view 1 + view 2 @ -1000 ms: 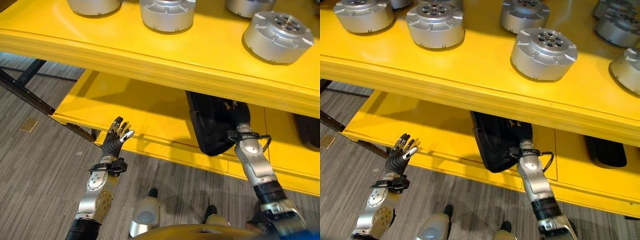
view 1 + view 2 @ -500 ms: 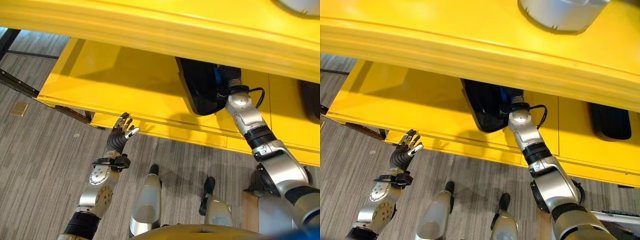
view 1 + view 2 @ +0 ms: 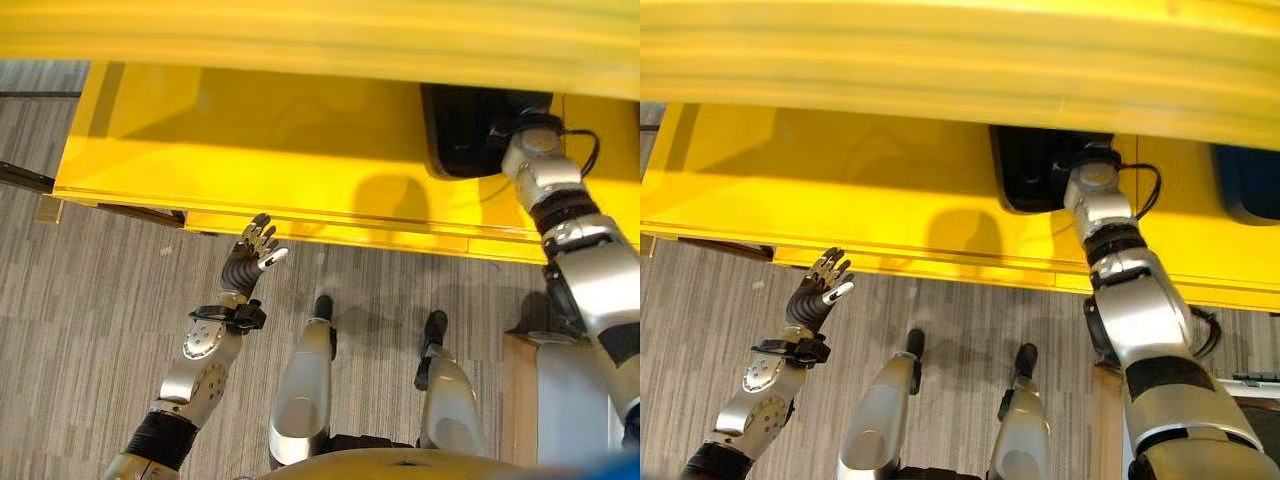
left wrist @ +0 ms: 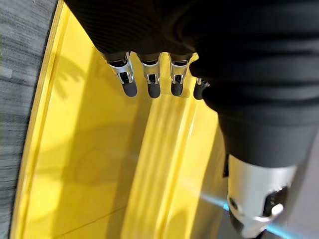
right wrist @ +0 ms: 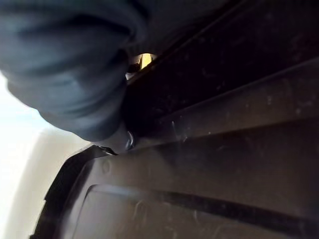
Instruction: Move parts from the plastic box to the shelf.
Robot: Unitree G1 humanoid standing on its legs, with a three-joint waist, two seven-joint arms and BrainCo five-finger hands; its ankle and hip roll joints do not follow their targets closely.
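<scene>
Black plastic box, upper right under the yellow shelf, looks stiff, light; grip its rim. Right hand hidden, state unclear; left hand spread.

The box is at the right hand over the lower shelf, toward its right end and under the upper shelf. The right arm reaches into the box from the front edge. The left hand hangs over the floor, just before the lower shelf's front edge, left of the box.
</scene>
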